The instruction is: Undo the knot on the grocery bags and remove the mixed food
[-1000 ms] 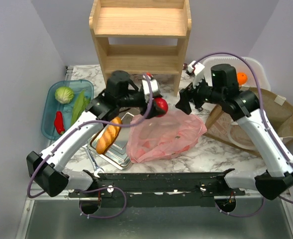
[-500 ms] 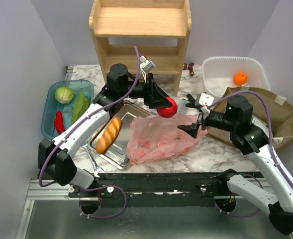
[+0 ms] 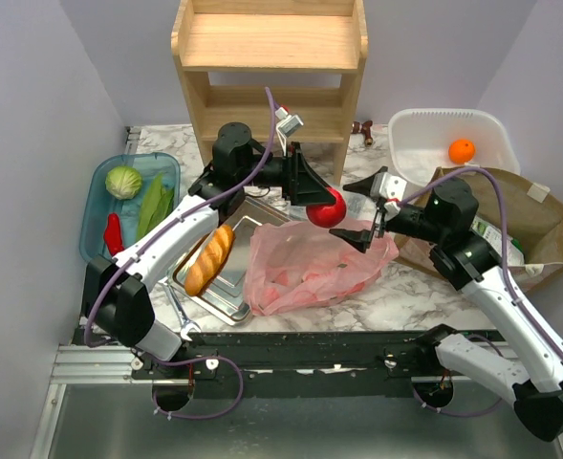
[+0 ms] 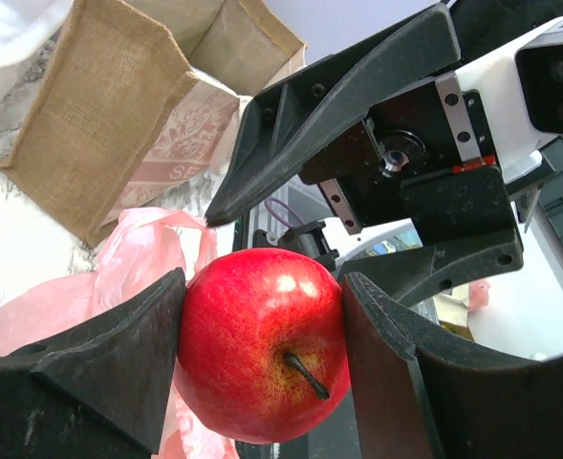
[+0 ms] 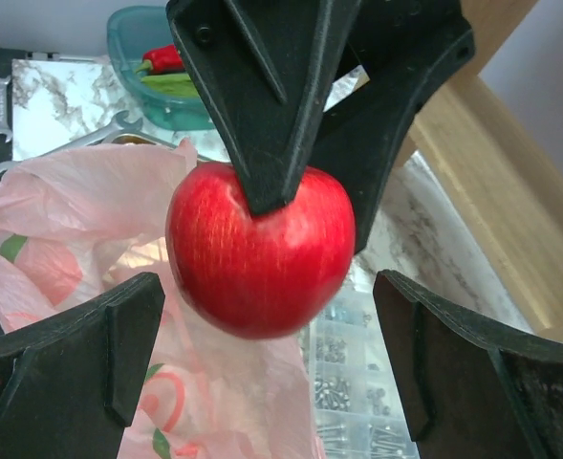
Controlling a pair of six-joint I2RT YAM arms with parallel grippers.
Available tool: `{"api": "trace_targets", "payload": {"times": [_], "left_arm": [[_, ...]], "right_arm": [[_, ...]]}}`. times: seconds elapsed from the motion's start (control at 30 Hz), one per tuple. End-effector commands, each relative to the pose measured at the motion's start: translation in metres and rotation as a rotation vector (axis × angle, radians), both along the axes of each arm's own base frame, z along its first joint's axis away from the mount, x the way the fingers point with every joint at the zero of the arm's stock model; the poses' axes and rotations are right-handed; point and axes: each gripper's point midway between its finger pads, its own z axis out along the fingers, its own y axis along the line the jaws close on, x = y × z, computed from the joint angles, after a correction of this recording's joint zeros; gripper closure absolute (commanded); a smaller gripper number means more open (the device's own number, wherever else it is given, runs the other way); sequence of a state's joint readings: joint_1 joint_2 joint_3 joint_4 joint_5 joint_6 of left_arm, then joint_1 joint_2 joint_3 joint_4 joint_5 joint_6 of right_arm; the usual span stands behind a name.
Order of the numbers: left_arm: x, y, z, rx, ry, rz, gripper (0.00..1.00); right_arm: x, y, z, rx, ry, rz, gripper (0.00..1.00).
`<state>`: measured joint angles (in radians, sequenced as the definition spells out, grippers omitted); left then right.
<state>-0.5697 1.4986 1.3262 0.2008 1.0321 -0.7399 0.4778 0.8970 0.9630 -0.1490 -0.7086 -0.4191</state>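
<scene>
Pink bag (image 3: 314, 263) is lying crumpled in the middle of the frame on the marble top, its left edge up against the tray (image 3: 226, 296). Honestly can't pick out the knot from any camera. Just above the bag's upper edge, off the table, is the apple (image 3: 326, 208). My left gripper (image 4: 262, 282) has it pinched, one finger on each side, stem pointing at the wrist cam. My right gripper (image 3: 346, 215) is coming in from the right with its fingers spread about as wide as they go. On its own cam the apple sits in the gap between them with room on both sides, so it's not touching and has nothing in hand. The loaf (image 3: 209, 258) lies diagonally on the tray, and there's a wrench (image 3: 178, 311) at the tray's lower left. The teal bin (image 3: 95, 206) at the left has the cabbage (image 3: 123, 182), greens (image 3: 152, 203) and pepper (image 3: 114, 234) in it. The white tub (image 3: 424, 143) at upper right holds the orange (image 3: 462, 150), with a brown sack (image 3: 520, 220) just below it. The wooden shelf (image 3: 271, 57) is top centre.
</scene>
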Motion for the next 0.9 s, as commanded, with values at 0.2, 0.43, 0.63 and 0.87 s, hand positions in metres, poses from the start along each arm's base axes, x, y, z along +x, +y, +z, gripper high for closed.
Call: {"api": "trace_targets", "payload": {"times": [0.2, 0.43, 0.63, 0.87], "left_arm": [[-0.005, -0.016, 0.004, -0.033, 0.012, -0.061, 0.81], [-0.007, -0.012, 0.005, -0.022, 0.0, -0.066, 0.5], [0.014, 0.022, 0.006, 0.083, -0.092, 0.041, 0.05], [0.051, 0.086, 0.02, 0.241, -0.455, 0.311, 0.01]], "right_arm": [[0.004, 0.017, 0.007, 0.016, 0.023, 0.053, 0.0], [0.031, 0.005, 0.011, 0.013, 0.037, -0.113, 0.41], [0.067, -0.022, 0.027, -0.008, 0.088, -0.329, 0.53], [0.151, -0.132, 0.047, 0.059, 0.169, -0.679, 0.53]]}}
